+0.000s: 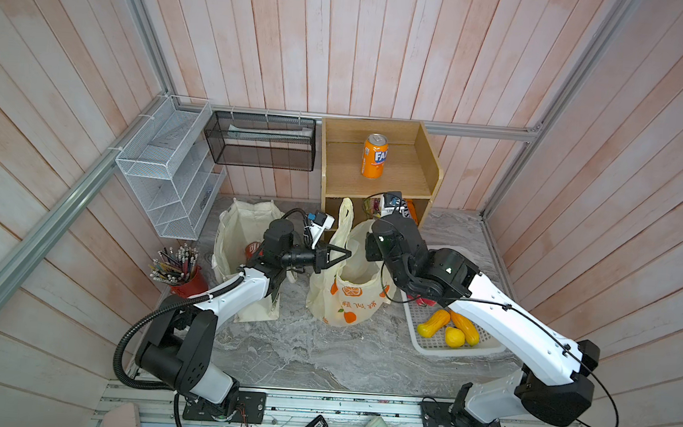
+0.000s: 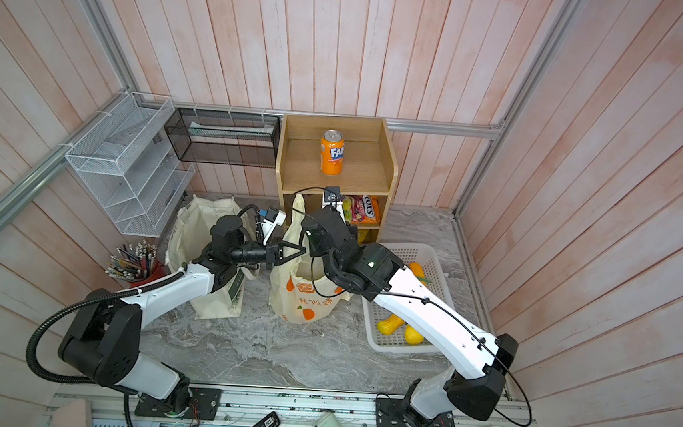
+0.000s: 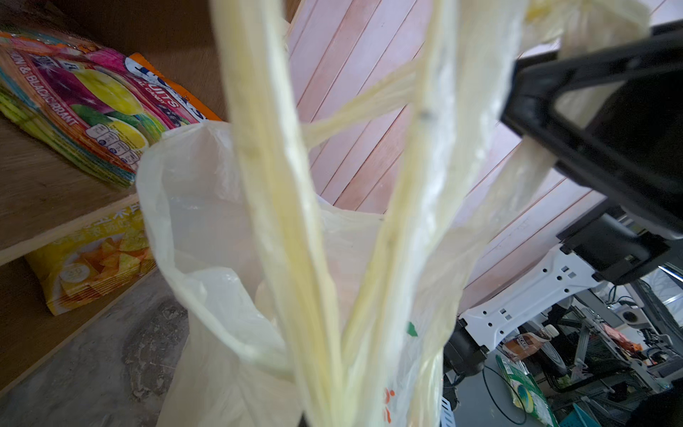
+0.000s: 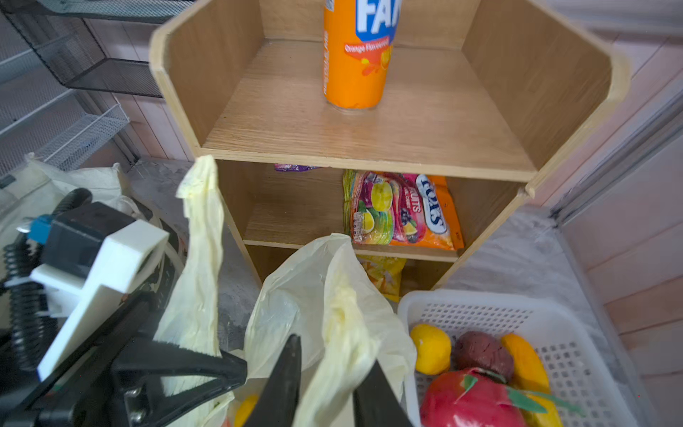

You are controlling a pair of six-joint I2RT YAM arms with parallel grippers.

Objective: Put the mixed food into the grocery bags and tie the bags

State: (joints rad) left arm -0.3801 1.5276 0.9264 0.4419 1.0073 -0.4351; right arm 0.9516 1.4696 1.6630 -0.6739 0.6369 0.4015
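Observation:
The pale-yellow plastic bag [image 1: 346, 296] [image 2: 304, 299] printed with orange fruits stands mid-table, mouth open. My left gripper [image 1: 347, 252] [image 2: 303, 248] is shut on one of its handles [image 4: 201, 229], which sticks up above the fingers. My right gripper [image 4: 334, 351] stands open just over the bag's mouth, and the other handle [image 4: 343, 325] lies loose between its fingers. Something yellow [image 4: 245, 406] shows inside the bag. The cream cloth tote [image 1: 238, 231] [image 2: 195, 228] stands to the left. Yellow and orange toy fruits [image 1: 455, 337] [image 4: 430, 347] lie in the white basket [image 1: 462, 352].
Behind the bags a wooden shelf [image 1: 375, 186] holds an orange Fanta can [image 1: 374, 156] on top and a multicoloured candy packet [image 4: 399, 210] below. Wire racks [image 1: 168, 167] hang on the left wall. A red pencil cup [image 1: 184, 277] stands front left.

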